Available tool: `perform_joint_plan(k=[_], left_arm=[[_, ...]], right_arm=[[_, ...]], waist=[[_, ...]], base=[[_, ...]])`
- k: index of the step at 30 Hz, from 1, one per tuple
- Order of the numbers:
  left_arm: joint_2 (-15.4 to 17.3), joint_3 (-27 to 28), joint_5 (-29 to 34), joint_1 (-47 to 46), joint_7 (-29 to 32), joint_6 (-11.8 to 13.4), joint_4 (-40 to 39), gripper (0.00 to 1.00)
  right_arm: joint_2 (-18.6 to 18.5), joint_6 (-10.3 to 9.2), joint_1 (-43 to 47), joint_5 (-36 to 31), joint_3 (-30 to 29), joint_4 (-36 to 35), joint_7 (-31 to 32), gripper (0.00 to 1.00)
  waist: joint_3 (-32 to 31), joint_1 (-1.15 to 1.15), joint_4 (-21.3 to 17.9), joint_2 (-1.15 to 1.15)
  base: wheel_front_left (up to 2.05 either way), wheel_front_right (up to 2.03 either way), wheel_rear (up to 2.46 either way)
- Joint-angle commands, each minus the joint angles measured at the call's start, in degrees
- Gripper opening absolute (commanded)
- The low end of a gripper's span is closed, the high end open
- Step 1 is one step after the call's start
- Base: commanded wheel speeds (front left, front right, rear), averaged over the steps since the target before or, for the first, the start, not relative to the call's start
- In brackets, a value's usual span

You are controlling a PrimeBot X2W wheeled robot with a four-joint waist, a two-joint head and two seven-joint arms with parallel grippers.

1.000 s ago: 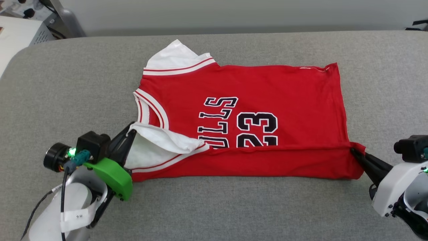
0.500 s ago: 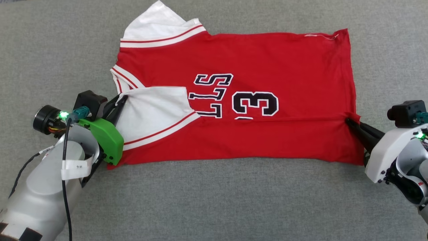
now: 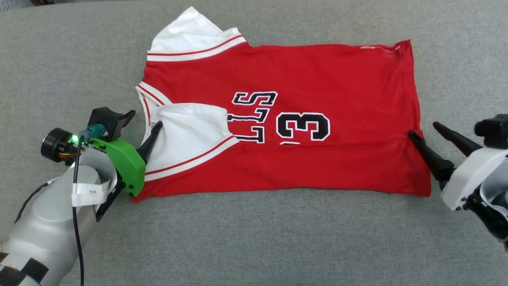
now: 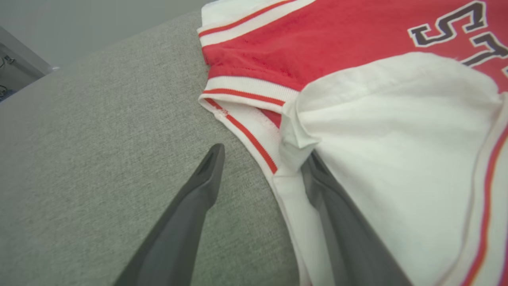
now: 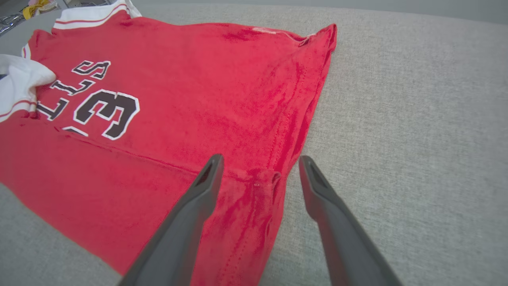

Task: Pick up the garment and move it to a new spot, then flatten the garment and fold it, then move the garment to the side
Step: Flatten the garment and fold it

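With its near long side folded up over the chest print, the red jersey-style T-shirt with white sleeves is seen flat around the middle of the grey fabric-covered counter. The left claw and right claw are spread open at its two ends, with nothing gripped. Further folds and the move aside are judged outstanding.

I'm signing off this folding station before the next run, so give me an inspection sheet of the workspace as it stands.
Surface: grey woven fabric surface, smooth.
Job's things: red jersey lies flat, near edge folded over part of its lettering, white sleeve lying on the chest.
Clutter: nothing seen.
Pincers: left pincer open, one finger against the sleeve; right pincer open, astride the hem corner, holding nothing.
Cables: black cable runs along the left forearm.
Surroundings: pale wall beyond the surface; small items in the right wrist view's corner are too blurred to name.
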Motion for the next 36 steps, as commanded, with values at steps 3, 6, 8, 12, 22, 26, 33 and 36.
perform_joint_plan(k=[3,6,8,12,22,26,33,36], left_arm=[[1.75,-1.56,-1.36,-1.37,-0.56,-0.15,-1.76,1.0],[3.61,-3.48,-3.37,-2.08,1.58,-0.15,-4.53,1.0],[4.74,-4.83,-6.04,-2.63,5.61,-0.15,-6.91,1.0],[7.36,-7.16,-13.94,-4.15,17.55,-0.15,-12.83,1.0],[11.29,-12.69,-27.41,-7.26,44.71,-0.15,-21.26,1.0],[10.56,-14.13,-28.76,-6.59,48.43,-0.15,-20.54,1.0],[7.8,-16.02,-27.49,-4.46,47.49,-0.15,-14.36,1.0],[6.62,-17.03,-27.23,-3.26,48.14,-0.15,-12.21,1.0]], right_arm=[[-1.12,-0.03,2.59,0.23,-1.82,-2.01,-1.7,1.0],[-1.78,-0.03,4.48,-0.07,-2.93,-3.77,-1.45,1.0],[-2.13,-0.03,5.49,-0.5,-3.6,-4.43,-0.99,1.0],[-1.94,-0.03,6.98,-1.48,-4.96,-5.03,-0.07,1.0],[0.14,-0.03,7.83,-3.22,-5.83,-6.11,2.34,1.0],[0.95,-0.03,7.2,-3.47,-5.58,-6.22,3.11,1.0],[2.42,-0.03,5.12,-4.0,-4.3,-5.99,3.71,1.0],[3.01,-0.03,4.26,-4.06,-3.51,-5.76,3.69,1.0]], waist=[[-4.1,0.0,1.3,0.0],[-5.96,0.0,1.71,0.0],[-6.97,0.0,2.09,0.0],[-8.32,0.0,2.77,0.0],[-9.04,0.0,2.92,0.0],[-8.02,0.0,2.23,0.0],[-5.64,0.0,0.53,0.0],[-4.66,0.0,-0.14,0.0]], base=[[0.0,0.0,0.0],[0.0,0.0,0.0],[0.0,0.0,0.0],[0.0,0.0,0.0],[0.0,0.0,0.0],[0.0,0.0,0.0],[0.0,0.0,0.0],[0.0,0.0,0.0]])
